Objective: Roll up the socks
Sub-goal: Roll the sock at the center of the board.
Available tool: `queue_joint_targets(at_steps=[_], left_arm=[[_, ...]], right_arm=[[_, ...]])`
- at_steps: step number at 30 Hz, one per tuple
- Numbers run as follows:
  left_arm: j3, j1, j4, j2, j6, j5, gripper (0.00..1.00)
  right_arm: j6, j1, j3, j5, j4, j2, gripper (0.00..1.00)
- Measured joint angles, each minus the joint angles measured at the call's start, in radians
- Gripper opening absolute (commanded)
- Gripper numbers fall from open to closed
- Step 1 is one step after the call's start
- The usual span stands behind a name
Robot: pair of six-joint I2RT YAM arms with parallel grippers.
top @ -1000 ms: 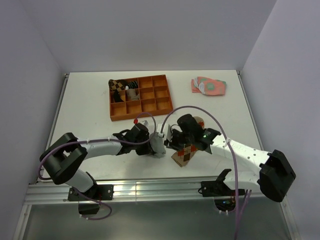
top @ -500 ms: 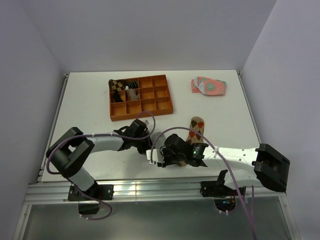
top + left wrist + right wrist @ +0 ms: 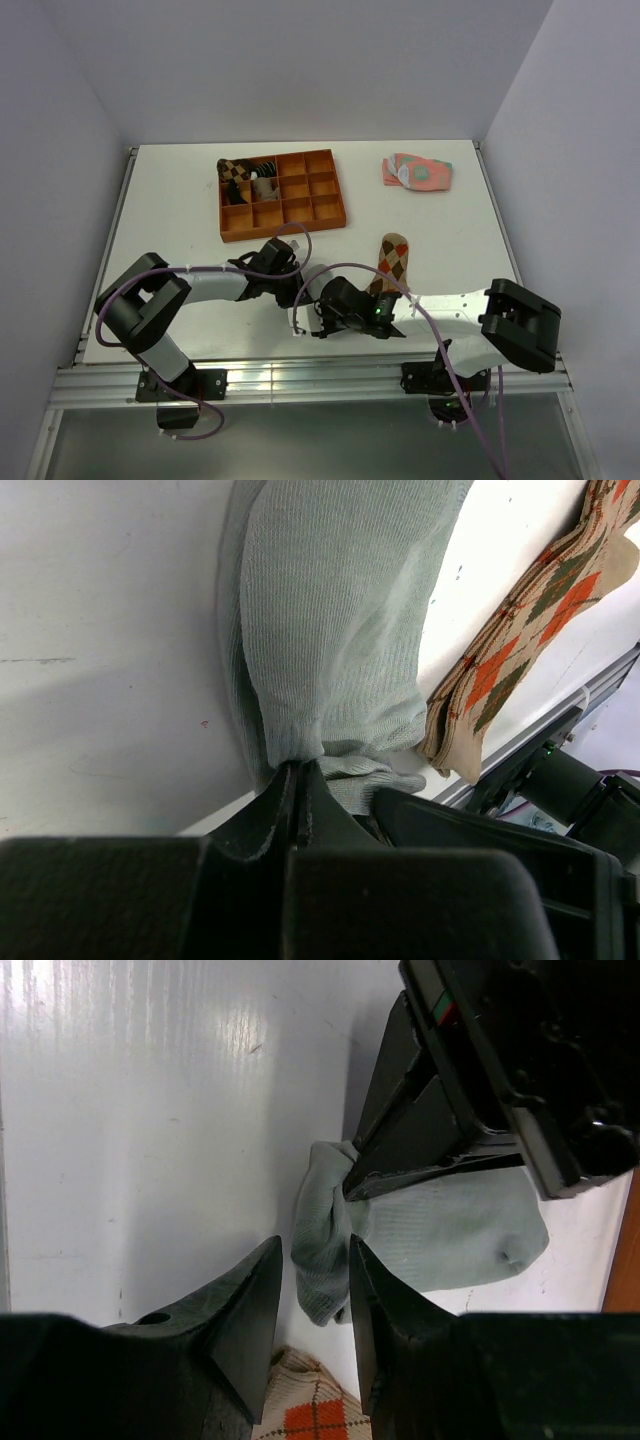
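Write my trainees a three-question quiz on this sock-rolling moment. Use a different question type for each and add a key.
1. True or false: the left gripper is shut on the grey sock.
2. Where do the pink-and-green socks lie? A: in the left gripper. B: at the far right of the table. C: under the grey sock.
3. Fill in: the right gripper is ___, with a finger on either side of the grey sock's edge.
Key: 1 true; 2 B; 3 open.
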Motion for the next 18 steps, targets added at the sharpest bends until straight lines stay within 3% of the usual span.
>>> queue_joint_targets(at_steps=[10, 15, 18], left_arm=[[0.005, 0.006, -0.003, 0.008, 0.000, 0.015, 0.00], [0.005, 0.008, -0.002, 0.008, 0.000, 0.019, 0.02], [0.001, 0.008, 0.005, 0.008, 0.000, 0.023, 0.08]], right_arm=[[-0.008, 0.010, 0.002, 0.039, 0.009, 0.067, 0.37], [-0.004, 0.012, 0.022, 0.069, 0.014, 0.098, 0.16], [0.010, 0.013, 0.039, 0.066, -0.003, 0.102, 0.13]])
